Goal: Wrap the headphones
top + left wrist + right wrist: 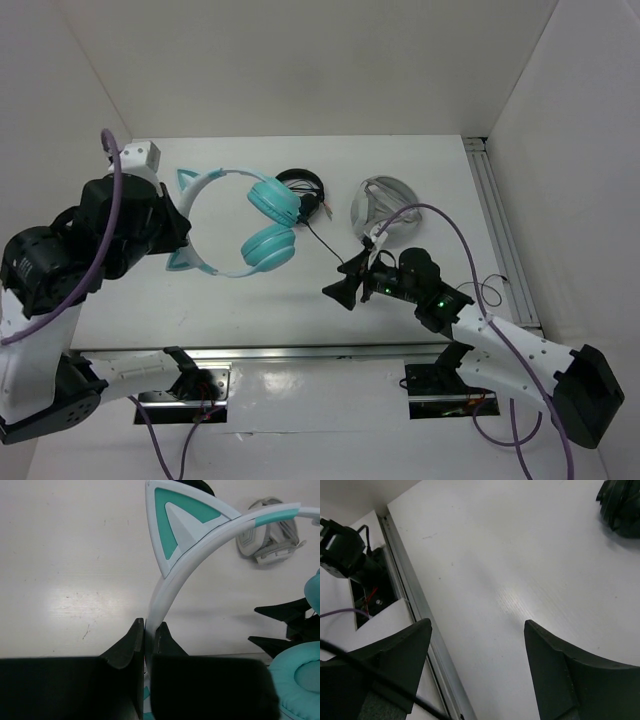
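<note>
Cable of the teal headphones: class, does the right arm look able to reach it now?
Probably yes: the cable runs over the table up to the right gripper, jaws open, nothing between.

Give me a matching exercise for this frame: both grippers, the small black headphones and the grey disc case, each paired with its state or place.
1. left gripper
2. right gripper
3. black headphones
4. grey case

A. open, holding nothing
B. shut on the headband of the teal headphones
C. farthest right of the items on the table
D. right beside a teal ear cup

Pairs: 1-B, 2-A, 3-D, 4-C
</note>
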You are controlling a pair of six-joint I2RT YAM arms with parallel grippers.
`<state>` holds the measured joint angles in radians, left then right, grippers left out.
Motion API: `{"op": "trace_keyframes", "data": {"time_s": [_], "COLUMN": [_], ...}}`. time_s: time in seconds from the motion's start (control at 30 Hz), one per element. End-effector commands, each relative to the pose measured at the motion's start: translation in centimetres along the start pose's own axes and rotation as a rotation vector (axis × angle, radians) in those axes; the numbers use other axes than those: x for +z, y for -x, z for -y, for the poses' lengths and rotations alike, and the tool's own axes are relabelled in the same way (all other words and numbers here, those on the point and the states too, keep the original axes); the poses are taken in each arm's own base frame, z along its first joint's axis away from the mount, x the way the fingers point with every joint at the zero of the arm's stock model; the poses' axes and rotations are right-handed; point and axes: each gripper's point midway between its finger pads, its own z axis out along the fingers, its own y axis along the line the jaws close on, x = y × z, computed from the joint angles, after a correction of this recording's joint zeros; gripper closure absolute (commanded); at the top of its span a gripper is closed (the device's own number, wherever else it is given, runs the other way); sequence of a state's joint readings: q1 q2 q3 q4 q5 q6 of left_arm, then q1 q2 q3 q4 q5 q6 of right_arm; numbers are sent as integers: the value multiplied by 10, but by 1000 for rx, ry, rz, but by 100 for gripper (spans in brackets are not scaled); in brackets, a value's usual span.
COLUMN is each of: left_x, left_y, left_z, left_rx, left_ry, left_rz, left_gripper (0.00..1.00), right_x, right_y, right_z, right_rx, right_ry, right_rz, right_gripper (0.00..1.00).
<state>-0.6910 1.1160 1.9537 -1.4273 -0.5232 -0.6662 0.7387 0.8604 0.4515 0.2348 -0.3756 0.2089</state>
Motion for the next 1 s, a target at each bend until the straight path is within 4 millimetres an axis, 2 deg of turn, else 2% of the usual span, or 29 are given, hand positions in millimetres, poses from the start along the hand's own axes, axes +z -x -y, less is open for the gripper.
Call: {"op": "trace_keyframes", "data": {"time_s": [0.0,0.13,0.23,0.33,0.37,0.43,0.5,0.53,0.57,0.6,0.63,0.67,0.7,0.8,0.83,0.87,0.93,0.97], "left_x": [-22,-27,-25,-22,-20,-18,-13,-10,-9,-3,-1,2,16,41,56,63,79,86], "left_y": [30,34,35,32,31,31,32,33,33,29,31,28,20,8,-3,-10,-22,-29], "left_z": [-3,-8,-12,-17,-18,-21,-30,-36,-39,-45,-53,-57,-58,-58,-58,-58,-52,-44], "left_rx": [-149,-160,-149,-153,-159,-164,-166,-172,-182,-170,-159,-146,-84,54,106,137,200,218], "left_ry": [-39,-34,-7,20,33,57,116,159,182,224,276,305,351,416,458,473,458,413], "left_rz": [140,164,172,175,173,181,201,216,225,222,243,243,214,168,125,100,56,23], "left_gripper": [100,100,100,100,100,100,100,100,100,100,100,100,100,100,100,100,100,100], "right_x": [8,9,5,-1,-3,-7,-11,-13,-17,-21,-25,-32,-40,-64,-69,-75,-70,-65], "right_y": [9,-3,-6,0,1,5,8,16,7,9,24,13,32,46,55,70,84,98], "right_z": [5,12,13,16,21,22,27,28,39,43,45,49,55,65,64,61,49,45], "right_rx": [-15,-7,-7,-14,-11,-3,5,4,32,51,50,73,78,86,104,121,109,101], "right_ry": [2,-25,-33,-66,-96,-119,-157,-176,-248,-286,-319,-373,-463,-638,-666,-688,-658,-648], "right_rz": [91,77,81,114,119,134,123,135,92,90,108,54,96,125,155,173,182,175], "right_gripper": [20,25,39,69,90,100,100,100,100,100,100,100,100,100,100,100,100,100]}}
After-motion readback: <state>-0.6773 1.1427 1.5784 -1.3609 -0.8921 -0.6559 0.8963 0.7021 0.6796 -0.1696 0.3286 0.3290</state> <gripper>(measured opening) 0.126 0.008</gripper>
